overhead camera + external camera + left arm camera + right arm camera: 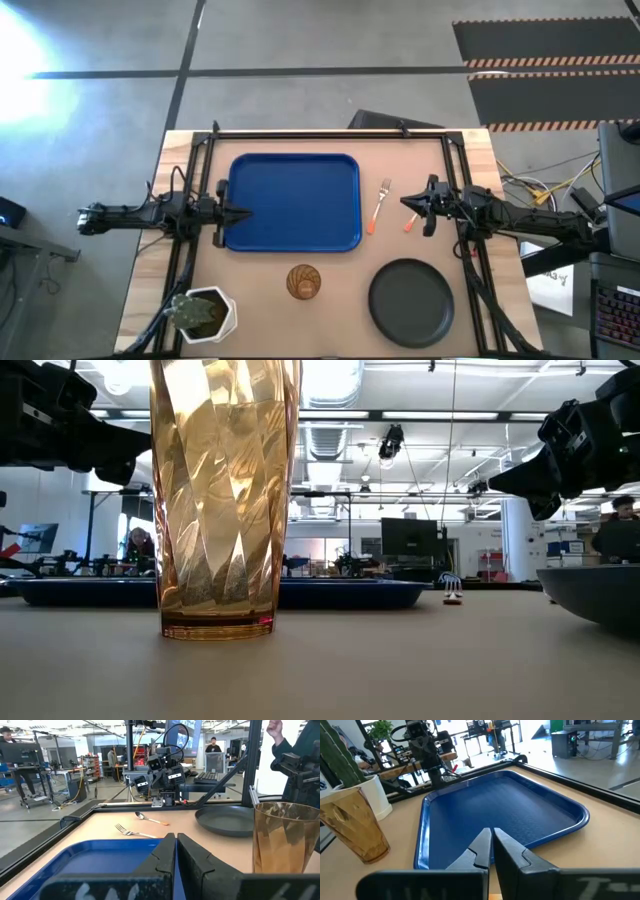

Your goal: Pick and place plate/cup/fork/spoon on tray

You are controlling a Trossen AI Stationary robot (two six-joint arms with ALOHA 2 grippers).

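The blue tray [295, 200] lies bare on the worktop [260, 280]. The left tool [243, 212] hangs at its left edge, fingers pressed together; the right tool [408, 203], likewise pressed together, hangs off the tray's right side, above the spoon [411, 224]. The fork [379, 203] lies just right of the tray. The cup [303, 281] stands in front of the tray (upright), the plate [411, 302] to its front right.

The high view looks straight down on the tray [294, 202]. The low view sits at tabletop, close in front of the cup [224, 500]. Both wrist views face the tray from opposite ends.
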